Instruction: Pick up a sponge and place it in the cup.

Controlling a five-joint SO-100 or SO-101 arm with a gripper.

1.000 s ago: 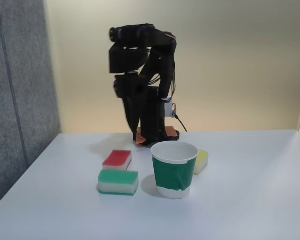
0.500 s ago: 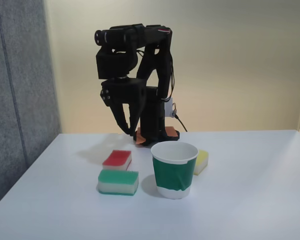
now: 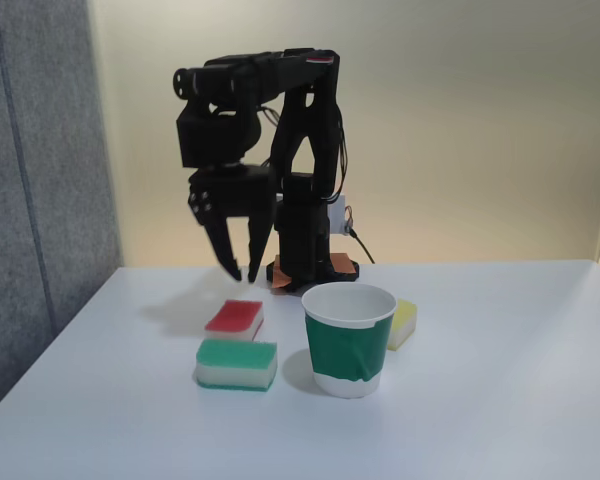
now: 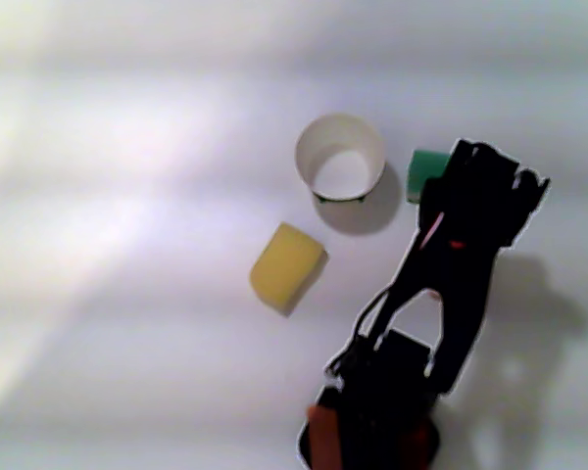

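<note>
End effector [image 3: 246, 272]: hangs fingers-down in the fixed view, its two dark fingers spread apart with nothing between them, tips well clear of the desk [image 3: 500, 400].
Sponge [image 3: 235, 319]: red top over white, flat on the desk, almost straight below the end effector and a touch toward the camera; a plain drop should meet it.
Sponge's long axis: runs roughly front-back in the fixed view, slightly skewed; whether the finger gap lines up across its short side I cannot tell.
Neighbour: the green-topped sponge [image 3: 236, 363] sits just in front of the red one, near enough to crowd a finger.
Cup [image 3: 348, 340]: upright and open-mouthed, to the right of the end effector and lower down.
Yellow sponge [image 4: 287, 265]: beyond the cup, out of the way.
</note>
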